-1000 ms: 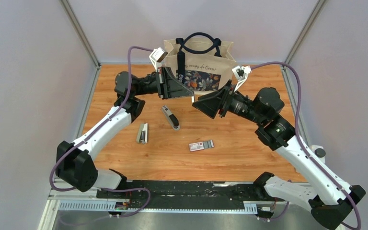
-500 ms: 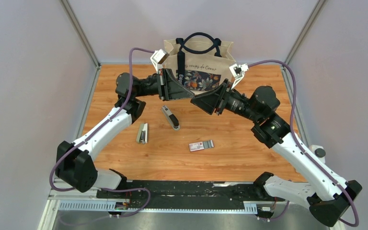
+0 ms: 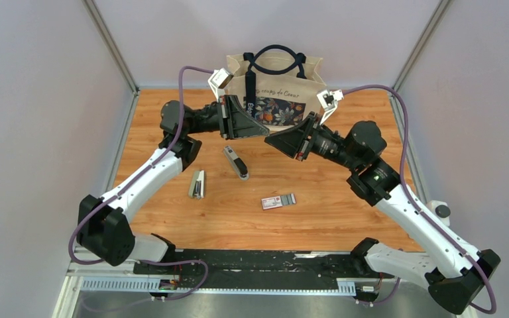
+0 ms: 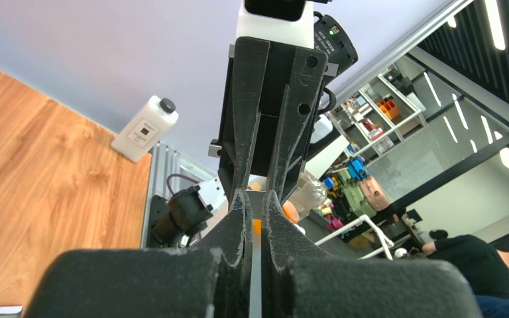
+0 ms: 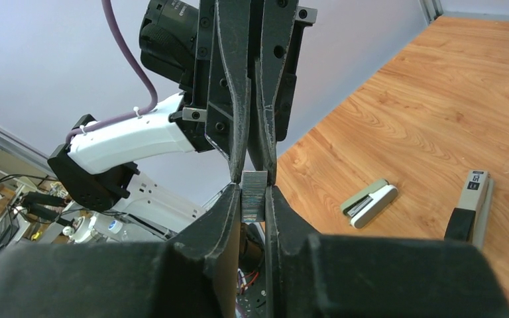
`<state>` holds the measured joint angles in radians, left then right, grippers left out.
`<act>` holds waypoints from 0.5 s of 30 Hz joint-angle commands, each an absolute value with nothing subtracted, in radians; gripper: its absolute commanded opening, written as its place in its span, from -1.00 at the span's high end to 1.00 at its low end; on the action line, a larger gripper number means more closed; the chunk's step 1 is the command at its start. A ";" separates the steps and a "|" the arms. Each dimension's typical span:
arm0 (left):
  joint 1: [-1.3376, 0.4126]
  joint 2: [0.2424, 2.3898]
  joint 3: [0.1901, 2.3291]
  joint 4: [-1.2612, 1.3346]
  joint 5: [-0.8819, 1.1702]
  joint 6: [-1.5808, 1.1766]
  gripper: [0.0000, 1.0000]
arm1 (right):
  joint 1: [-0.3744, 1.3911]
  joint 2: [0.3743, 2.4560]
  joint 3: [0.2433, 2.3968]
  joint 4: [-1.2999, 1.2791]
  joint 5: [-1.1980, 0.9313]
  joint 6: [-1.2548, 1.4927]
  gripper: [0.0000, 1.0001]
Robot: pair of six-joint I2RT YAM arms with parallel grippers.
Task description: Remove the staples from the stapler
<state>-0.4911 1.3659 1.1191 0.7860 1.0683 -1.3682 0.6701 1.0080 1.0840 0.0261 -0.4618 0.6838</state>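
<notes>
pinching staples (image 5: 253, 197) in right gripper (image 5: 253, 191)

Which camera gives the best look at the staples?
The right wrist view: the staples sit close up, pinched in the right gripper. The top view is too far off to make them out, and the left wrist view doesn't clearly show them.

Tote bag (image 3: 277, 94): apparently "coups de Coeur".

Printed tote bag (image 3: 280, 99) upright at far edge of wooden table (image 3: 344, 212); white bottle (image 4: 144, 129) off its side.
</notes>
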 commanded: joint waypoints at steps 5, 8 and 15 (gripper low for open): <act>-0.495 1.313 1.134 0.680 1.091 -1.211 0.61 | 0.666 0.970 1.085 -0.106 -0.376 0.606 0.87; -0.495 1.282 1.155 0.481 1.088 -1.065 0.21 | 0.664 0.963 1.085 -0.207 -0.332 0.554 0.92; -0.477 1.281 1.293 -0.084 1.060 -0.692 -0.53 | 0.664 0.982 1.017 -0.383 -0.233 0.460 1.00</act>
<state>-0.4908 1.3190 1.1969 0.2546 1.0698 -0.9684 0.6697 0.9791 1.0622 -0.2508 -0.3218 0.5404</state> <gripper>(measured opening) 0.755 0.168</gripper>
